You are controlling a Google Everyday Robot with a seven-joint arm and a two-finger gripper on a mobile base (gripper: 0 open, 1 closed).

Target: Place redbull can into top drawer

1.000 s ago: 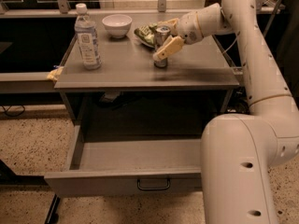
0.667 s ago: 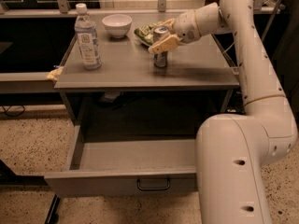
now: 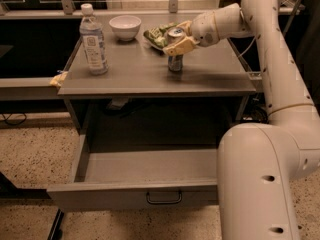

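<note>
Gripper (image 3: 178,37) fingers grip the upper part of the redbull can (image 3: 175,63), which stands upright on the tabletop (image 3: 135,76) directly beneath the gripper. Top drawer (image 3: 100,199) sits pulled open well below the gripper, nearer the camera.

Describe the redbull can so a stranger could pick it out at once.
Find the grey table above the open top drawer. On its right half, just in front of a green snack bag, stands the redbull can, with the robot's pincer at its top. It is the only slim metal can, shorter than the clear water bottle at the left.
</note>
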